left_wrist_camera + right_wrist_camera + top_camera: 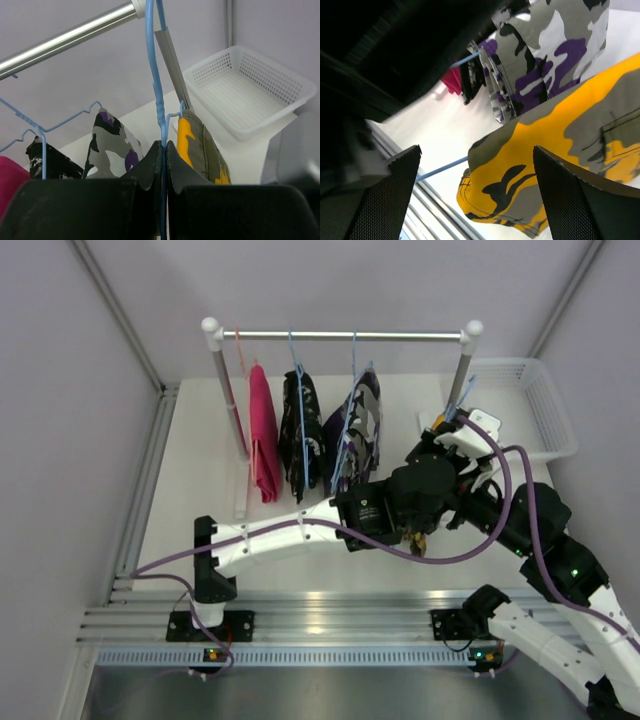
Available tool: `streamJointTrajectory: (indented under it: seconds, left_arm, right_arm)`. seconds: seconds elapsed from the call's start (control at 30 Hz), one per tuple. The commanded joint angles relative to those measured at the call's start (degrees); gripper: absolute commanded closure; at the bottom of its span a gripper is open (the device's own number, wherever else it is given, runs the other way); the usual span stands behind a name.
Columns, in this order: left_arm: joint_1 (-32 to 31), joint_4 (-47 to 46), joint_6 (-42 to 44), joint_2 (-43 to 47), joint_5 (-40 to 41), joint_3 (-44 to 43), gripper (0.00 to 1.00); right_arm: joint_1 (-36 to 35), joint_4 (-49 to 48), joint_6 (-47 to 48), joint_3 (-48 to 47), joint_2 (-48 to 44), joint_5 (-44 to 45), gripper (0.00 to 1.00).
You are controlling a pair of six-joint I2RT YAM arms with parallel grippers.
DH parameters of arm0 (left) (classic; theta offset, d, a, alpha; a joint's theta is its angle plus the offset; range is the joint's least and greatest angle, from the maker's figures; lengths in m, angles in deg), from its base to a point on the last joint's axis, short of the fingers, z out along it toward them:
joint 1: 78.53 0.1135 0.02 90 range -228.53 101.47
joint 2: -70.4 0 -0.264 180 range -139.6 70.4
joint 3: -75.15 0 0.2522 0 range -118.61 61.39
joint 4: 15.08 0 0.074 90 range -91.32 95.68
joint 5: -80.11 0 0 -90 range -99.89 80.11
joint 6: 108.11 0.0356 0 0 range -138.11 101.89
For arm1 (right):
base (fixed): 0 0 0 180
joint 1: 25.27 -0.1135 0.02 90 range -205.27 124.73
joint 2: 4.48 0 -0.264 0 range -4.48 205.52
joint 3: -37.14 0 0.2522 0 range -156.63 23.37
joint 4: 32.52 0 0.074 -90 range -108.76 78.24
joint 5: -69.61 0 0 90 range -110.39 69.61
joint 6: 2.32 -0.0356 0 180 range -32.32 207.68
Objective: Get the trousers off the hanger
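My left gripper (164, 146) is shut on the thin blue wire of a hanger (156, 75), whose top runs out of the left wrist view. Yellow-olive camouflage trousers (202, 150) hang on that hanger just right of the fingers. My right gripper (480, 192) stands wide open, with the lower end of the same trousers (530, 170) between its fingers (385, 200) and touching neither. On the rail (350, 336) hang the pink (263, 435), black-and-white (300, 430) and purple camouflage (358, 425) trousers. In the top view both arms meet near the right post (462, 370) and hide the yellow pair.
A white perforated basket (545, 410) stands at the back right, beside the rack's right post. Grey walls enclose the table on three sides. Aluminium rails (330, 615) run along the near edge by the arm bases.
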Motion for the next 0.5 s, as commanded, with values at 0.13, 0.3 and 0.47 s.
streamJointTrajectory:
  seconds: [0.13, 0.3, 0.47]
  left_arm:
    - [0.94, -17.03, 5.71, -0.53, 4.72, -8.75, 1.00]
    - [2.18, -17.21, 7.04, -1.24, 4.90, -10.79, 1.00]
    - [4.37, -17.03, 7.65, 0.16, 5.25, -10.87, 1.00]
  right_arm:
    - [-1.67, -2.12, 0.54, 7.85, -1.60, 6.03, 0.07]
    - [-1.85, -5.10, 0.97, 10.94, -2.83, 13.15, 0.06]
    - [-1.85, -10.36, 0.54, 13.49, -5.72, 10.01, 0.03]
